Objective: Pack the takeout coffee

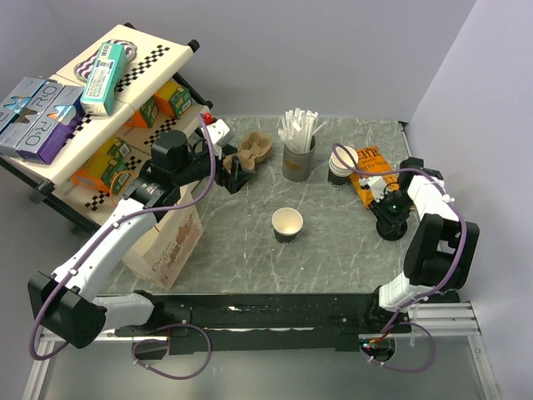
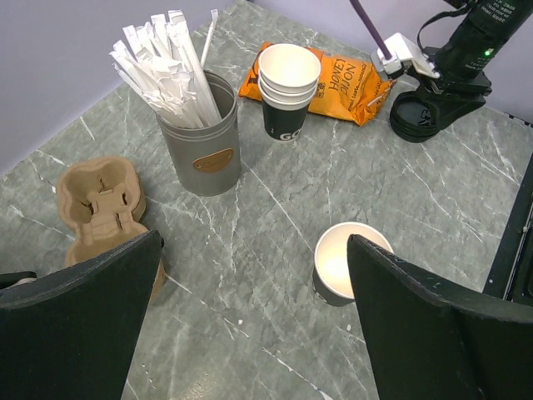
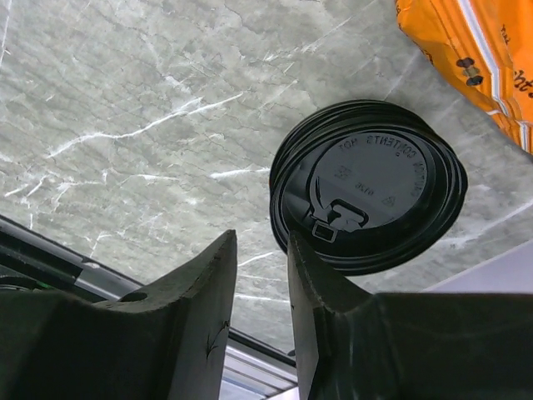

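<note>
A grey, white-veined stone-look table is seen from above. The takeout coffee cup stands alone near its middle, open-topped, dark outside and pale within. Also counted are one moulded pulp cup carrier, one round metal tin of paper-wrapped straws, one stack of white cups, one crinkled orange snack bag and one brown paper bag. The left gripper is held high above the table, and the right gripper is set low near the table's right edge. In the left wrist view the jaws are shown spread wide and empty, and three rims are made out in the cup stack. In the right wrist view a stack of black plastic lids is shown, and embossed lettering can be seen on the top lid only here. Beside the stack, the jaws are drawn to a narrow, empty gap.
</note>
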You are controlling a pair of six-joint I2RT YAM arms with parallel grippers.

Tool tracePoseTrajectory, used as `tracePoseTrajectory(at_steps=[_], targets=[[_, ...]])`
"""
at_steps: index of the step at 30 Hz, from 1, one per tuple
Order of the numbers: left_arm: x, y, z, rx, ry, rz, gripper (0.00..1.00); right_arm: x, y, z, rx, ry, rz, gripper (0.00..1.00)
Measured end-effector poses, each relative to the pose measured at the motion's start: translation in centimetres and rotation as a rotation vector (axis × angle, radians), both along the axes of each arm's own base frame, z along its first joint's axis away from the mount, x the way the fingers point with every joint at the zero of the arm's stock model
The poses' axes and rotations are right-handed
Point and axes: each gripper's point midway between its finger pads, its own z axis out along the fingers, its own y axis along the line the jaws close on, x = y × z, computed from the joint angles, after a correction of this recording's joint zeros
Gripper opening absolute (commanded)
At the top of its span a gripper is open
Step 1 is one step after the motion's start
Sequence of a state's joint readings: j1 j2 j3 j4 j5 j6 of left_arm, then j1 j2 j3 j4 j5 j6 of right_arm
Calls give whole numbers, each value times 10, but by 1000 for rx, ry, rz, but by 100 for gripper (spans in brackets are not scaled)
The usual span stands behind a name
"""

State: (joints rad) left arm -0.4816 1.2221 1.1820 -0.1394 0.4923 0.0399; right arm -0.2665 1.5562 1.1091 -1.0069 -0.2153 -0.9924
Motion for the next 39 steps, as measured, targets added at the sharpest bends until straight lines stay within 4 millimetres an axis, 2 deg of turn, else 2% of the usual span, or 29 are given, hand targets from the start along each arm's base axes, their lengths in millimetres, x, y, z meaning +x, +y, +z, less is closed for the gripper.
tracePoseTrajectory(at_steps=[11, 21, 30, 39], targets=[[2, -1, -3, 4, 7, 0, 99, 3, -1, -7, 7, 33, 22, 37], [5, -3, -10, 13, 24, 0, 99, 11, -1, -7, 20, 37, 22, 26], [6, -3, -12, 15, 27, 1, 99, 10, 1, -10, 40, 65, 24, 33], [6, -3, -12, 15, 27, 0, 99, 10, 5, -5, 63, 67, 25, 33]])
